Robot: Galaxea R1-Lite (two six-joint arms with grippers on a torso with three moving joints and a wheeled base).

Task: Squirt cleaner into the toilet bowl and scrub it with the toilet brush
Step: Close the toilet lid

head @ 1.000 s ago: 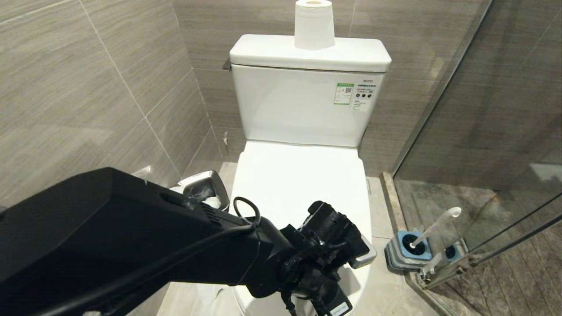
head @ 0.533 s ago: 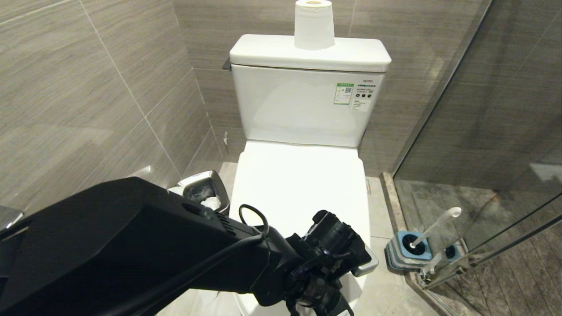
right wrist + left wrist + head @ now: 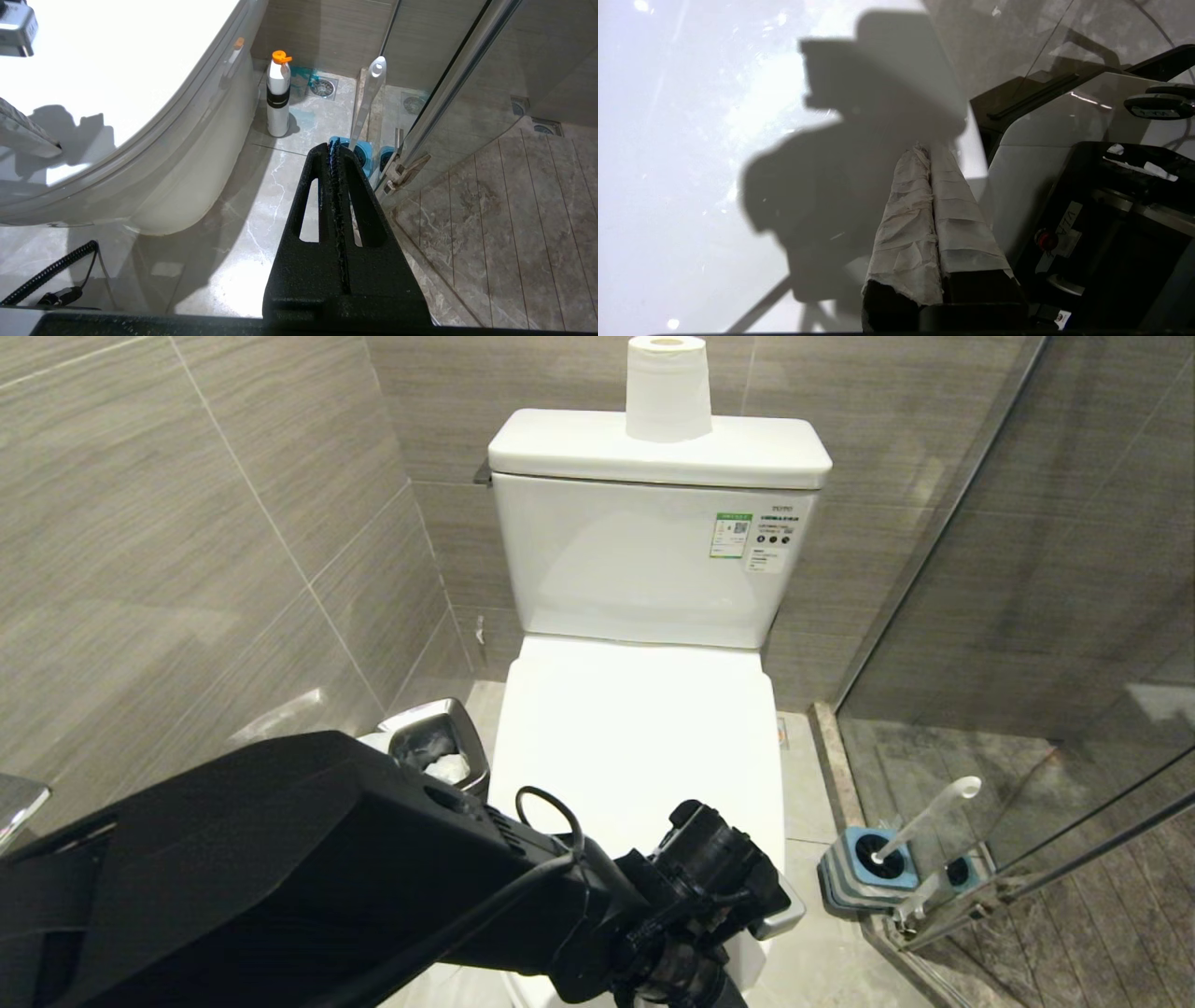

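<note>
The toilet's white lid (image 3: 635, 728) is down, so the inside of the toilet bowl is hidden; the bowl's outer side (image 3: 187, 186) shows in the right wrist view. My left gripper (image 3: 930, 151) is shut with nothing in it. Its tape-wrapped fingers (image 3: 906, 210) lie low over the lid (image 3: 691, 140), tips at the front edge. The left wrist (image 3: 709, 887) hangs over the lid's front. The toilet brush (image 3: 929, 817) stands in its blue-topped holder (image 3: 864, 868) on the floor to the right, its handle (image 3: 366, 102) leaning. A white cleaner bottle (image 3: 278, 98) with an orange cap stands beside the bowl. My right gripper (image 3: 332, 144) is shut and parked above the floor.
A square steel waste bin (image 3: 439, 742) sits left of the toilet against the tiled wall. A paper roll (image 3: 667, 387) stands on the cistern. A glass shower door (image 3: 1027, 616) with a metal hinge (image 3: 404, 170) closes off the right side. A floor drain (image 3: 322, 87) lies behind the bottle.
My left arm has sunk and slid a little toward the lid's front edge. The right arm, brush and lid have not moved.
</note>
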